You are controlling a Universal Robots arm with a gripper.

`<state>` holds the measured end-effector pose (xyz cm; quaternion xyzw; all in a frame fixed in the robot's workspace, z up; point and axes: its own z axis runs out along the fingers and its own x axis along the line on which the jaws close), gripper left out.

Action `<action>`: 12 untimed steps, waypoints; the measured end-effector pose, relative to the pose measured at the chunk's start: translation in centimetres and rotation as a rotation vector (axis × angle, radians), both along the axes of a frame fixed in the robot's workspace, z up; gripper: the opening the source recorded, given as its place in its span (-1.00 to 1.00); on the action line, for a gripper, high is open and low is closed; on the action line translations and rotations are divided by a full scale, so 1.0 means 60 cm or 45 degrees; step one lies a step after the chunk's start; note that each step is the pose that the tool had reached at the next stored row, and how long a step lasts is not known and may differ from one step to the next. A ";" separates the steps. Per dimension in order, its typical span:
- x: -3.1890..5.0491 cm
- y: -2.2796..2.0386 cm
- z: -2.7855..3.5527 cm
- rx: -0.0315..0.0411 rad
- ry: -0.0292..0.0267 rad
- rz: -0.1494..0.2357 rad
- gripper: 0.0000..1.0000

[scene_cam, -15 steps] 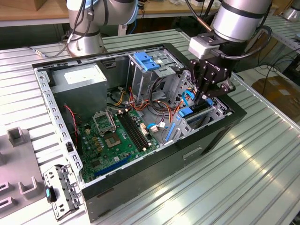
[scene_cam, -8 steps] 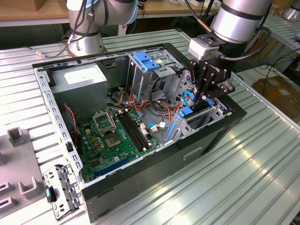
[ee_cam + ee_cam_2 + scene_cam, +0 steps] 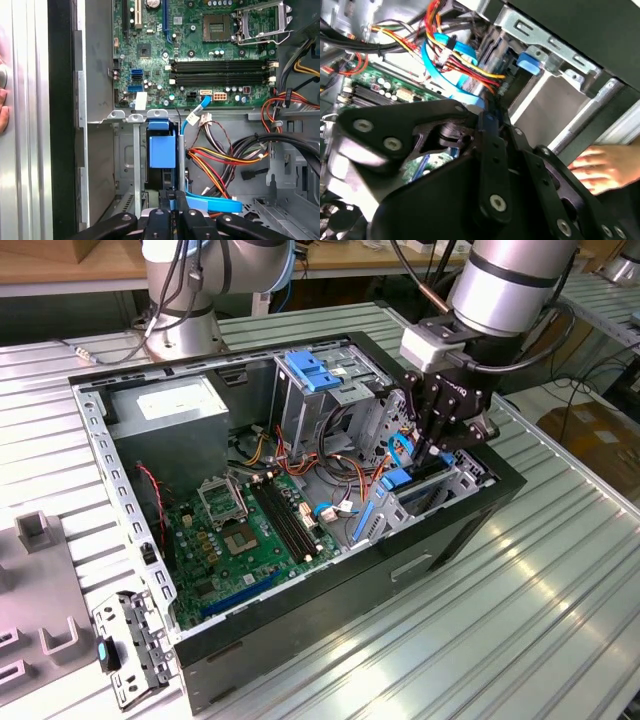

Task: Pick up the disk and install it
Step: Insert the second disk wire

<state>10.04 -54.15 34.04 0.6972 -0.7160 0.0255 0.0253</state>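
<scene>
**Pincer down at the drive bay of the open computer case**

I am looking at an open computer case [image 3: 300, 640] lying on a ribbed metal table [image 3: 560, 570]. My arm reaches in from the exterior view's right, and the black pincer [image 3: 440, 445] is lowered into the drive bay [image 3: 440, 485] at the case's corner on the exterior view's right.

In the first wrist view the pincer [image 3: 171, 212] has its fingers drawn close together on a thin dark upright edge. A blue rail piece [image 3: 162, 150] sits in the bay slot just beyond them, and it looks like part of the disk [image 3: 161, 177], standing on edge in the slot. I cannot tell for sure that the fingers grip the disk itself, since most of it is hidden. In the second wrist view the pincer's black links [image 3: 490, 165] block the contact point.

A flat blue cable [image 3: 215, 202] runs just beside the fingers, with red, yellow and black wires [image 3: 225, 155] near it. The green motherboard [image 3: 250, 530] covers the case floor. A grey power supply [image 3: 170, 410] sits in the far corner, and a blue latch plate [image 3: 315, 370] lies on top of the upper drive cage.

A person's hand [image 3: 600, 167] rests on the table outside the case wall, near the bay.
</scene>
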 end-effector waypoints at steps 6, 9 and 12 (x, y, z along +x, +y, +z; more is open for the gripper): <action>0.000 0.0001 -0.001 0.0012 -0.0002 0.000 -0.66; 0.000 0.0000 -0.001 0.0019 -0.0002 0.000 -0.55; 0.000 0.0001 0.005 0.0013 -0.0002 0.000 -0.41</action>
